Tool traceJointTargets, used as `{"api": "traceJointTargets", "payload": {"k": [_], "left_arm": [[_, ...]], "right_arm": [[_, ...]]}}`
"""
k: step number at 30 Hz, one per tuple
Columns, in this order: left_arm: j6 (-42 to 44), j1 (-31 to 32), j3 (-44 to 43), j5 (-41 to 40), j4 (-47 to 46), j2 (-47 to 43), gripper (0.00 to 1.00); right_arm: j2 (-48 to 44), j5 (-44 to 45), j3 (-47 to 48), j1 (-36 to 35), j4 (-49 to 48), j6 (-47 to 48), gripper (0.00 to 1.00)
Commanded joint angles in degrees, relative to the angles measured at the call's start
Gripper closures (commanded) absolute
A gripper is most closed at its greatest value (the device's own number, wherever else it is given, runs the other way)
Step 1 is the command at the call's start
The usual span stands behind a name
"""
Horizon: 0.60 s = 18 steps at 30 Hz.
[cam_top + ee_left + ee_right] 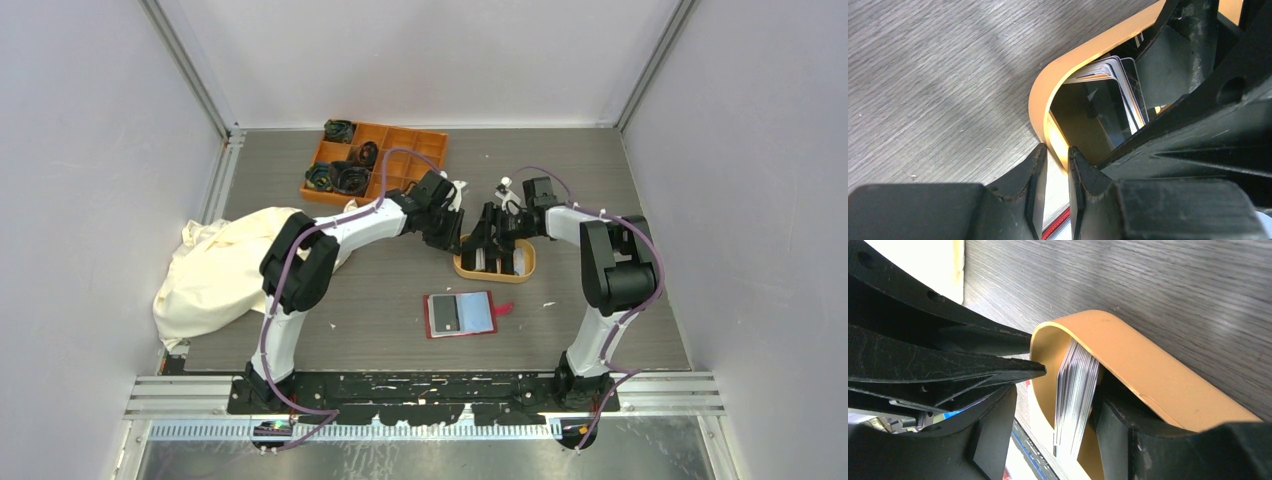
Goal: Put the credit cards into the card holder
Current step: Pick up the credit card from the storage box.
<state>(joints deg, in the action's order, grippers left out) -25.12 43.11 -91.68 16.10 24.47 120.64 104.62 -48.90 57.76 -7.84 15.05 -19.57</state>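
Left side: long diagonal reach from the near-edge base, elbow raised beside the cream cloth [215,275], forearm across to the left end of the tan tray [500,279]. Left gripper [1057,150] nipped onto that tray's curved end wall, fingers [1035,185] nearly together, rim caught between them.

Right side: upper arm up from its base, elbow folded hard at the right, forearm doubling back leftward to the same tray. Right gripper [1055,407] pointed down into the tray, jaws apart, clamped on nothing. One finger [1125,435] inside, between tray wall and stack, just beside the stack; the other apparently outside the end wall.

Credit cards [1075,385]: tight stack standing on edge inside the tray, at the end held by the left gripper. Black face of the outermost card visible from the left wrist.

Card holder [460,314]: open and flat on the table [380,290], on the near side of the tray, apart from it, red tab to the right.

Room: narrow strip of bare wood-grain between tray and holder. Both grippers crowded at one tray end, fingertips close. Orange compartment box [432,140] beyond the left wrist, well apart.
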Motion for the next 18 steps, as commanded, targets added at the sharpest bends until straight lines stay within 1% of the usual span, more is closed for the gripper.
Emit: {"api": "traceJointTargets", "payload": {"k": [1,5,10,18], "left_arm": [[-0.2,0.5,-0.9,2.7,-3.3,-2.5,0.77],[0.1,0.5,-0.8,2.4,-3.2,-3.6,0.77],[1.5,0.4,-0.3,1.2,-2.6,-6.1,0.76],[4.5,-1.0,2.6,-1.5,-1.4,-11.9,0.73]], "right_arm": [[-0.2,-2.5,1.4,0.7,0.3,0.0,0.38],[1.0,-3.4,1.8,0.7,0.4,-0.4,0.38],[0.0,-3.4,2.1,1.2,1.0,-0.2,0.39],[-1.2,-4.7,1.9,4.3,2.3,0.5,0.43]]}}
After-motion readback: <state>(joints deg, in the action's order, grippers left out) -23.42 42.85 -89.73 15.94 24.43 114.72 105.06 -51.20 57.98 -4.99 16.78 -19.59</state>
